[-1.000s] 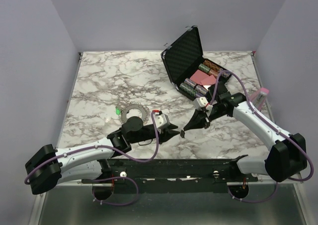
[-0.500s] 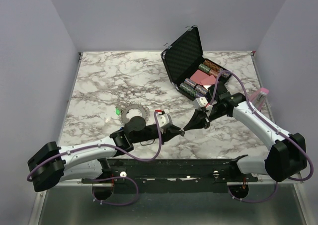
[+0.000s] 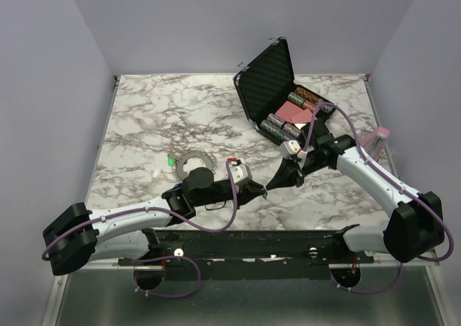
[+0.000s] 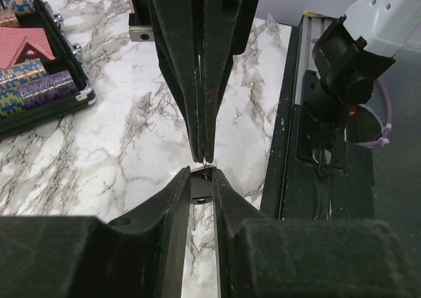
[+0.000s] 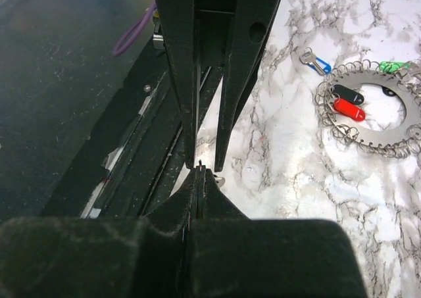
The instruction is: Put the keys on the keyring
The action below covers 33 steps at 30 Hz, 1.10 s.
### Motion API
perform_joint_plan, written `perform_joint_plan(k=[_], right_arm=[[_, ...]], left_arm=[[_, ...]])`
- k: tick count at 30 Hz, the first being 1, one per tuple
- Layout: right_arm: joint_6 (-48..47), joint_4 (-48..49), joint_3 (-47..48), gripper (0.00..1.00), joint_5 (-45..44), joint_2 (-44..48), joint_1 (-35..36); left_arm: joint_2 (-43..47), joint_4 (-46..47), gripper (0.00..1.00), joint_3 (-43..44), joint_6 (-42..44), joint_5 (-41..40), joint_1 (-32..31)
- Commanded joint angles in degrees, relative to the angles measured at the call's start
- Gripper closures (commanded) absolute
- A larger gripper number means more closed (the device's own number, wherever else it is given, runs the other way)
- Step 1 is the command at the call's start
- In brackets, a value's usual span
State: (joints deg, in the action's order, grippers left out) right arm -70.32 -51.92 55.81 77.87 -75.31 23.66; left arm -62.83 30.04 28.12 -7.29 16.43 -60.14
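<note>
My left gripper (image 3: 258, 191) (image 4: 201, 173) and right gripper (image 3: 270, 188) (image 5: 199, 170) meet tip to tip well above the marble near the table's front edge. The left jaws are slightly open. The right jaws are pressed together on a thin silver loop (image 4: 206, 158) that pokes out at the left gripper's tips. The keyring (image 3: 193, 160) (image 5: 368, 140), a silver-grey circle of small linked loops, lies on the table behind the left arm. A black key (image 5: 347, 95) and a red key (image 5: 348, 109) lie inside it, and a blue-headed key (image 5: 317, 64) lies beside it.
An open black case (image 3: 266, 74) with patterned rolls and a pink card stands at the back right. A pink object (image 3: 379, 134) lies by the right edge. A green piece (image 3: 171, 161) sits left of the keyring. The black front rail (image 3: 252, 241) runs just below both grippers.
The left gripper has narrowed its jaws and slid slightly right, until its tips meet the right gripper's tips. The right arm has barely moved.
</note>
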Motion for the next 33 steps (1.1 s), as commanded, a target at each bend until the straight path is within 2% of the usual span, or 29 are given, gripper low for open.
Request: perform_joint_plan(k=[1,7,17,24,33], right_arm=[[0.89,1.38,-0.88,0.99,2.55,-0.45,-0.1],[1.24,1.65,-0.88,0.99,2.64,-0.45,-0.11],[1.77,1.65,-0.62,0.99,2.91,-0.54,-0.11],[2.03,2.0,-0.79,0.99,2.99,-0.63,-0.11],[2.47,2.0,-0.62,0.99,3.17,-0.45,-0.37]], left_arm=[[-0.72,2.13,0.73,2.12,-0.62,1.59,-0.59],[-1.51,1.95,0.82,2.55,-1.15,2.21,-0.59],[-0.54,0.72,0.75,1.41,-1.67,1.24,-0.59],[-0.37,0.54,0.79,1.24,-1.68,1.24,-0.68],[-0.1,-1.3,0.78,1.32,-1.5,0.45,-0.68]])
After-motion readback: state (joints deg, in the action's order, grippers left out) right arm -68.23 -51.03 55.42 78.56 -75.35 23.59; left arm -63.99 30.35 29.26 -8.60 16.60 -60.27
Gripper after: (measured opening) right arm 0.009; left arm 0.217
